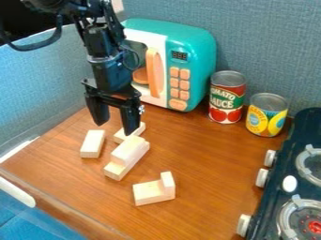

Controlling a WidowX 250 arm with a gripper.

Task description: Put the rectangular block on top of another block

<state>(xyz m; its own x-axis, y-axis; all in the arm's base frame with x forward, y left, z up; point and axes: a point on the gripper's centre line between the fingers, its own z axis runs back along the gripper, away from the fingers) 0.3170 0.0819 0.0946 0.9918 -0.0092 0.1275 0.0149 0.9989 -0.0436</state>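
Our gripper (114, 129)'s wide open with nothing in it, hanging near the table (210, 154)'s far-left corner, and we've got one rectangular block (128, 149) lying on another block (115, 171).

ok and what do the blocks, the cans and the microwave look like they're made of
Blocks: wood, pale and smooth, probably unpainted, as their plain even tan suggests. Cans: metal, from the shiny silvery rims, with what look like printed wraps. Microwave: likely plastic, glossy teal and white, rounded at the corners.

Black hand (115, 128), fingers apart, above wooden blocks (128, 148), one atop another
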